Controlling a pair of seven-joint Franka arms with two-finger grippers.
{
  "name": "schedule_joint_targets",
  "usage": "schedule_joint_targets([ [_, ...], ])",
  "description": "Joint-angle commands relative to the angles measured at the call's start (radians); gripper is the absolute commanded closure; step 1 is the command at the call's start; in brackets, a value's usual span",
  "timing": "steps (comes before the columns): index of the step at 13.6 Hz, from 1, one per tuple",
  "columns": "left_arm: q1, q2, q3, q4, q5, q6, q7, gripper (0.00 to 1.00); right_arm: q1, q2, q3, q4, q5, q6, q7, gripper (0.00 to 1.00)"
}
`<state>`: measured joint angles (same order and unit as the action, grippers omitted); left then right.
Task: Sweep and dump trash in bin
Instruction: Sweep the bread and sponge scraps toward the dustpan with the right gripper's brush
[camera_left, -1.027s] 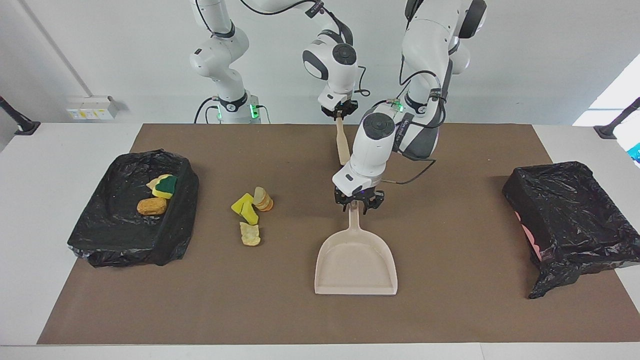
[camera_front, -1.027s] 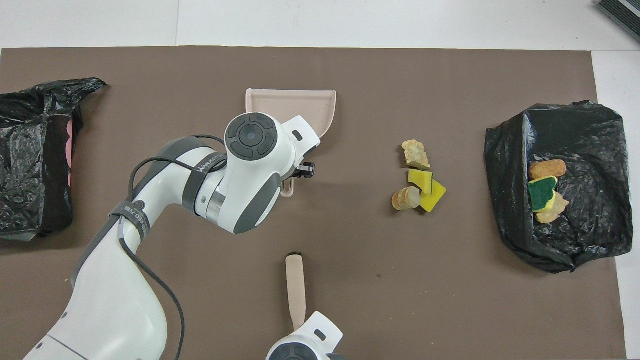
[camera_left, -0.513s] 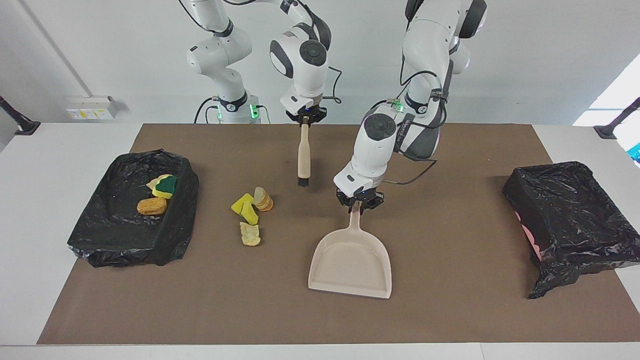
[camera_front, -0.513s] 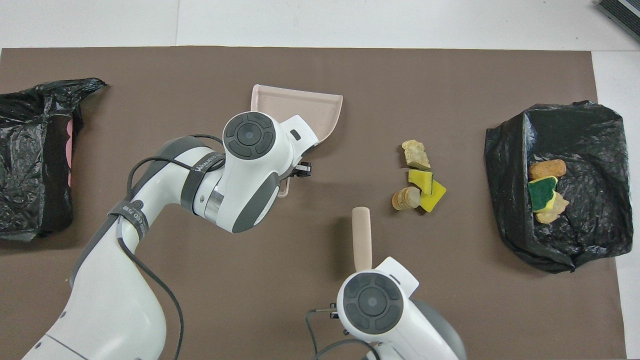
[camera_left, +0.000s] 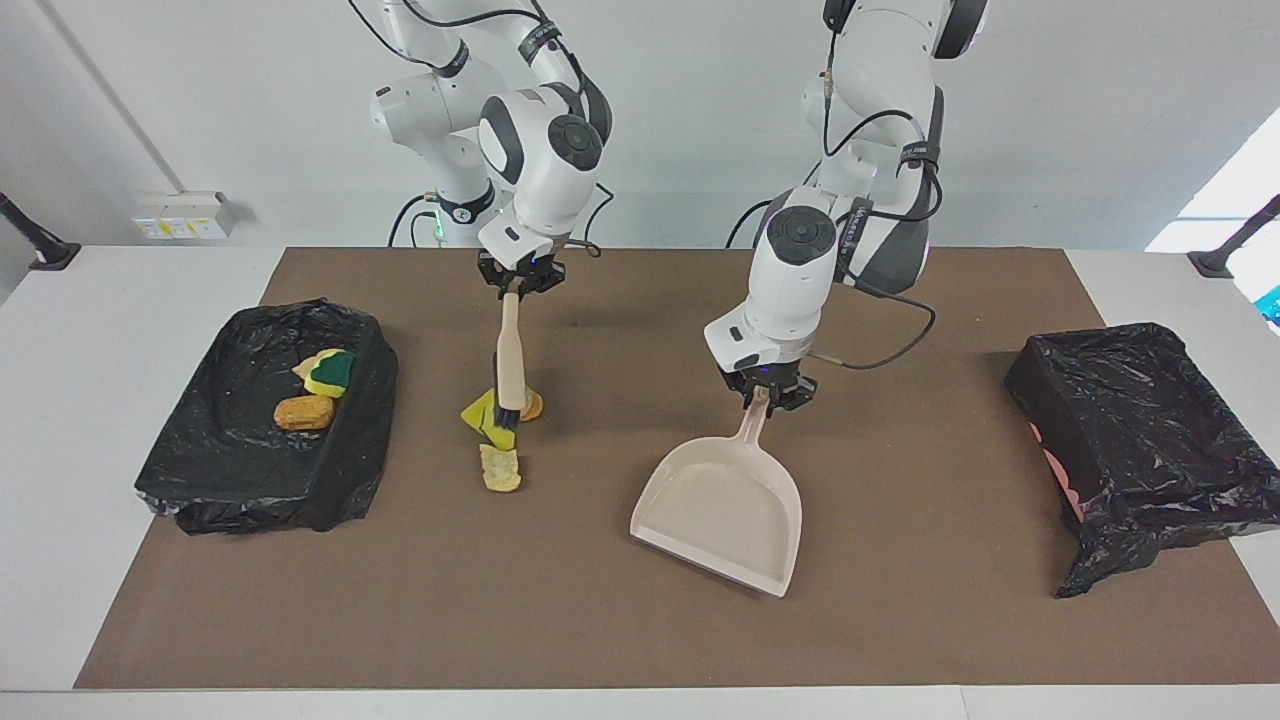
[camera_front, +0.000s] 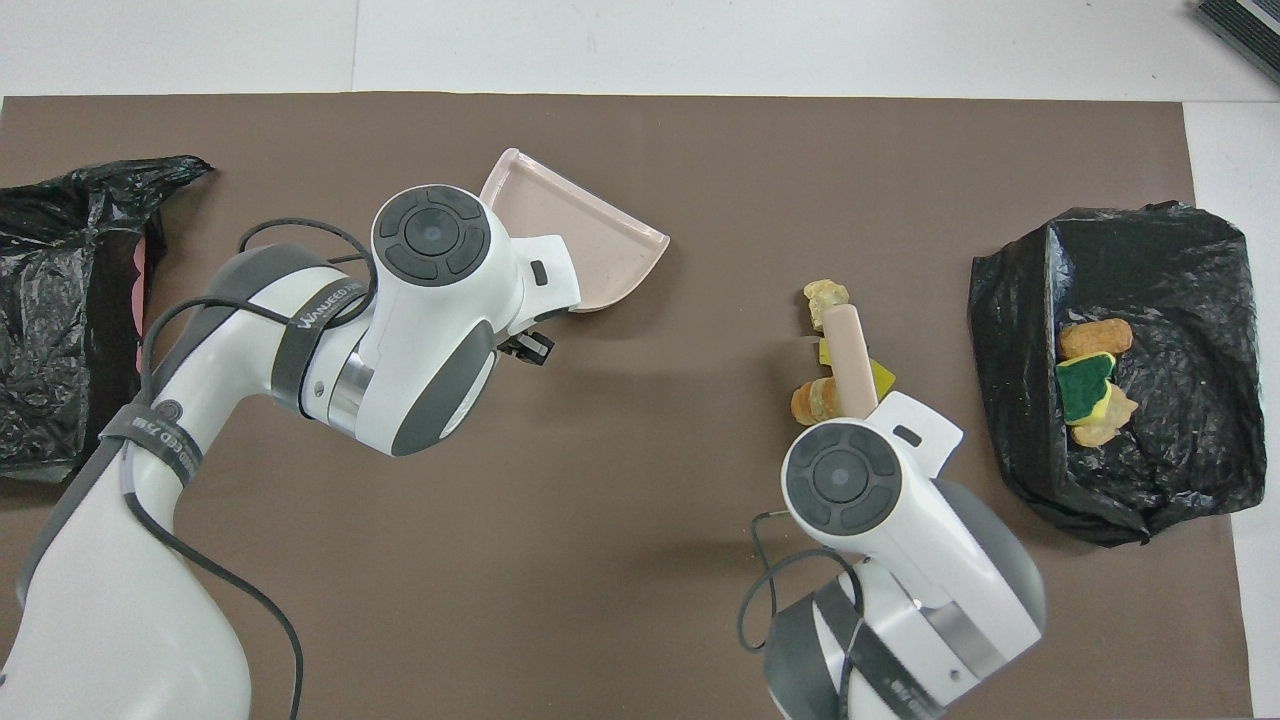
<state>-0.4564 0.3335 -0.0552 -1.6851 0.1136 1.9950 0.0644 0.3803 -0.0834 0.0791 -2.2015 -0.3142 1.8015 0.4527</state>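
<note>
In the facing view: bin (camera_left: 265, 420) at my right arm's end already holds a few scraps; my right gripper (camera_left: 519, 283), fingers clamped on the brush (camera_left: 510, 365), has just swung over so the bristles now sit at the trash (camera_left: 497, 440) on the mat. My left gripper (camera_left: 768, 395), newly clamped on the dustpan (camera_left: 722, 512) handle, has tilted it toward the pile. Sweeping can start.
</note>
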Motion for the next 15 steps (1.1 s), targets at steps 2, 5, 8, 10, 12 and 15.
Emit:
schedule_joint_targets([
  [2, 0.013, -0.025, -0.005, -0.025, 0.046, -0.053, 0.24, 1.0, -0.17, 0.051, 0.015, 0.026, -0.083, 0.025, -0.274, 1.0],
  [5, 0.034, -0.031, -0.005, -0.039, 0.046, -0.061, 0.493, 1.0, -0.225, 0.082, 0.013, 0.039, -0.103, 0.036, -0.419, 1.0],
  [8, 0.035, -0.04, -0.003, -0.056, 0.047, -0.059, 0.693, 1.0, -0.229, 0.126, 0.016, 0.034, -0.025, 0.07, -0.41, 1.0],
  [10, 0.022, -0.065, -0.005, -0.1, 0.049, -0.05, 0.768, 1.0, -0.224, 0.128, 0.016, 0.031, 0.16, 0.09, -0.384, 1.0],
  [12, 0.007, -0.103, -0.006, -0.171, 0.067, -0.036, 0.778, 1.0, -0.215, 0.16, 0.016, 0.034, 0.272, 0.117, -0.344, 1.0],
  [15, -0.039, -0.174, -0.005, -0.296, 0.113, 0.03, 0.776, 1.0, -0.193, 0.224, 0.018, 0.067, 0.389, 0.179, -0.316, 1.0],
])
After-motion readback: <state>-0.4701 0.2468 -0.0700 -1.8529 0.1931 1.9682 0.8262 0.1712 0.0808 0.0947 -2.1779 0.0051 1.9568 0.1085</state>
